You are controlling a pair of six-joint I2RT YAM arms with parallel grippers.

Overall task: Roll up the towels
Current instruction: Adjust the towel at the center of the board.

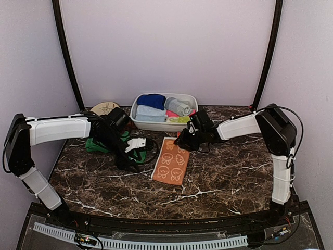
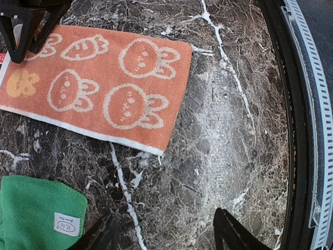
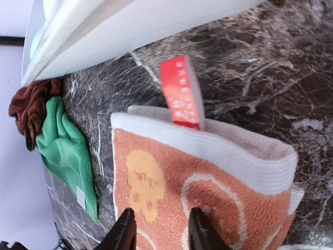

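Our left arm (image 1: 57, 129) reaches low, its jaws spread wide over bare desk (image 2: 208, 130), with the orange towel (image 2: 99, 83) lying flat just ahead of them and the green towel (image 2: 31, 213) right beside one jaw. Our right arm (image 1: 239, 126) stretches inward and dips onto that towel's far end, where we see its jaws a little apart with orange cloth between them, the red tag (image 3: 181, 94) just ahead and the white basin (image 3: 130, 31) beyond it.
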